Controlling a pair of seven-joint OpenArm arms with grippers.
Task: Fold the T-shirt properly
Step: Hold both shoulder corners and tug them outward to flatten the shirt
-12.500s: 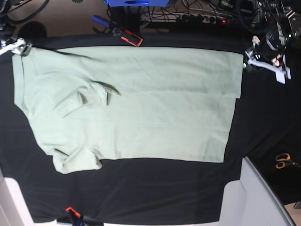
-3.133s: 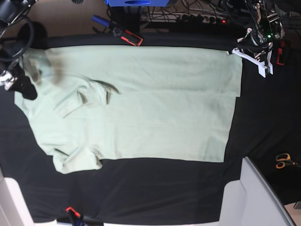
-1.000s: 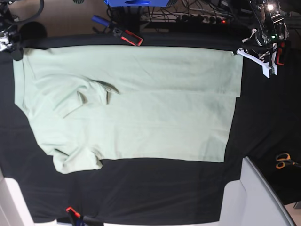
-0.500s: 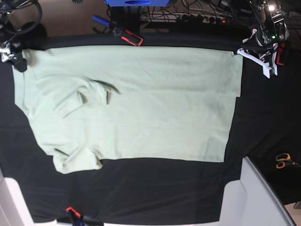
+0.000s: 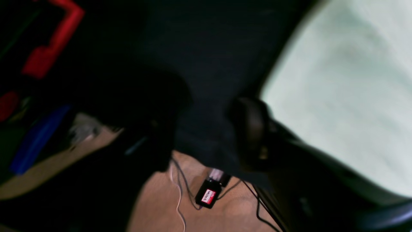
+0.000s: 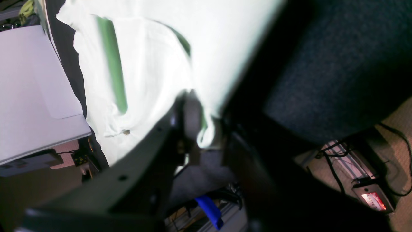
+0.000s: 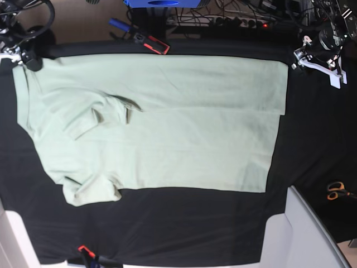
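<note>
Right claw [image 7: 17,56] sits at the far-left corner of the desk [image 7: 167,234], right at the T-shirt [image 7: 167,123] shoulder edge. In the right wrist view its fingers [image 6: 191,119] pinch a lip of pale cloth: clenched on the T-shirt corner. Half a second before, this claw stood a little nearer and higher along the left edge; now it is down at the corner itself.

T-shirt lies flat on the black desk cover, spread wide from the left edge to well right of centre. A sleeve is folded in on the left half, a second sleeve bunches at the near-left corner. Far side runs straight along the far desk edge. Broad bare black strip along the near side; narrower strip on the right.

Red-and-black tool [image 7: 152,43] lies just beyond the far edge. Orange scissors [image 7: 334,191] rest at the near right, well apart from the cloth.

Left claw [image 7: 312,58] hangs beyond the T-shirt's far-right corner, over bare black cover, apart from the cloth. Its wrist view shows fingers [image 5: 251,129] parted, nothing between them: released. Earlier it stood at that corner; now shifted right.
</note>
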